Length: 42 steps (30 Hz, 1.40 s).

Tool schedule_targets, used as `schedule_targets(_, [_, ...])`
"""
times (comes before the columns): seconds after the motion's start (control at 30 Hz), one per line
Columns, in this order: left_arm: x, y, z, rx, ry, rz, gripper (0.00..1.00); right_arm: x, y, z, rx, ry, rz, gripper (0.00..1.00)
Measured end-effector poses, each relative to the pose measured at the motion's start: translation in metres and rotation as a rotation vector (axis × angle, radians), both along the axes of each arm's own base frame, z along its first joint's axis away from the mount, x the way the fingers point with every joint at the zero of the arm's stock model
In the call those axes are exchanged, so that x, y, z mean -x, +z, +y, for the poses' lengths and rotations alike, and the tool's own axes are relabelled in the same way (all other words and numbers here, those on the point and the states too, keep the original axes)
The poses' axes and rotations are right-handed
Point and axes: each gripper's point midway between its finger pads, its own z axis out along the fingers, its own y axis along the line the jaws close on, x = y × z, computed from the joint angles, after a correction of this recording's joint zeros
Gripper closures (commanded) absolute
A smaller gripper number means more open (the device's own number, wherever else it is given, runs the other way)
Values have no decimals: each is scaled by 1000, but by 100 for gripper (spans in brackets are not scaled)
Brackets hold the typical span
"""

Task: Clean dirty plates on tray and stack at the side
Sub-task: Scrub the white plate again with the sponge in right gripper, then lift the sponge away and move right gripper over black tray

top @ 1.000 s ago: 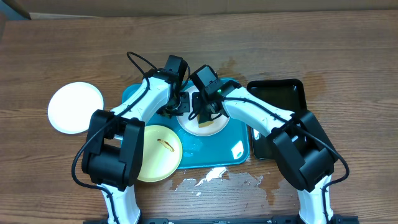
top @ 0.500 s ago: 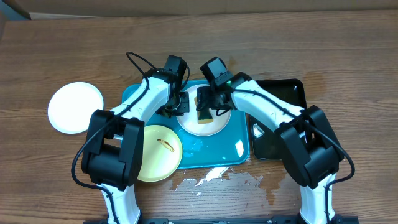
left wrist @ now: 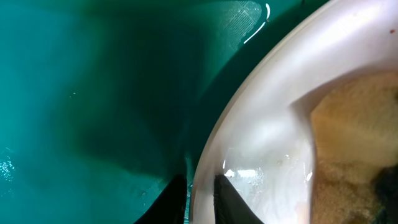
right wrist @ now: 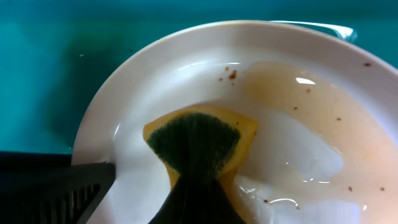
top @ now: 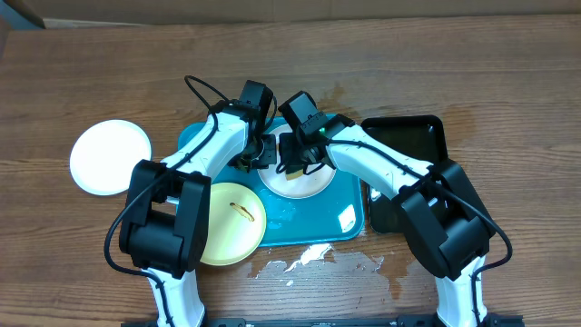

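- Tray: flat on the table centre, long axis left to right; floor wet and shining.
- Centre plate: white, face up on the tray's far half. Watery brown film and specks lie on its face.
- Yellow plate: face up, overlapping the tray's front-left corner, with a brown smear at its centre.
- Left plate: white, on the table, well apart from the tray.
- Black tray: just beside the tray's right edge.
- Left gripper: arm reaches in from the left, jaws slightly open astride the centre plate's left rim.
- Right gripper: arm reaches in from the right, jaws pinched on a sponge, pressing it onto the centre plate, green side up.
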Motion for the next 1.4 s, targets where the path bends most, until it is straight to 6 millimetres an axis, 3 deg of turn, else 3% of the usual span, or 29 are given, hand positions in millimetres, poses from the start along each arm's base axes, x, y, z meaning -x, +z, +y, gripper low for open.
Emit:
schedule_targets(0.03, [0, 0, 0, 0, 0, 0, 81, -1, 0, 0, 0, -5, -3, 43])
schedule_targets(0.07, [0, 0, 0, 0, 0, 0, 80, -2, 1, -1, 0, -6, -7, 38])
schedule_targets(0.13, [0, 0, 0, 0, 0, 0, 79, -5, 1, -1, -1, -7, -18, 38])
schedule_targets(0.17, [0, 0, 0, 0, -1, 0, 79, -5, 1, 0, -1, -6, -19, 42])
schedule_targets(0.27, [0, 0, 0, 0, -1, 0, 78, -5, 1, -1, -3, -14, -17, 72])
schedule_targets(0.3, [0, 0, 0, 0, -1, 0, 79, -6, 1, -2, 1, -6, -17, 74])
schedule_targets(0.33, [0, 0, 0, 0, -1, 1, 79, -6, 1, -3, -7, -11, -11, 72])
schedule_targets(0.43, [0, 0, 0, 1, -1, 1, 79, -5, 1, -5, -12, -12, 3, 42])
schedule_targets(0.57, [1, 0, -2, 14, -5, 5, 79, 1, -3, -11, 4, -20, 40, 37])
schedule_targets(0.67, [1, 0, -4, 23, -12, 7, 79, 3, -4, -10, 3, -16, 45, 44])
schedule_targets(0.73, [2, 0, -5, 28, -16, 9, 78, 3, -5, -9, -1, -16, 41, 55])
schedule_targets(0.8, [2, 0, -5, 30, -19, 9, 79, 4, -7, -8, -3, -11, 37, 72])
schedule_targets(0.83, [2, 0, -6, 30, -19, 9, 78, 5, -7, -7, -2, -2, 35, 87])
schedule_targets(0.87, [2, 0, -6, 31, -19, 9, 78, 6, -7, -6, -3, 1, 34, 96])
schedule_targets(1.1, [2, 0, -6, 34, -19, 10, 84, 3, -7, -9, -8, -27, 41, 96])
schedule_targets(1.2, [2, 0, -6, 35, -21, 10, 89, -4, 1, -25, -16, -61, 70, 96])
schedule_targets(1.33, [2, 0, -7, 41, -22, 11, 96, -18, 38, -64, -34, -148, 61, 96])
schedule_targets(1.4, [2, 0, -7, 46, -22, 12, 96, -24, 70, -88, -51, -193, 28, 96])
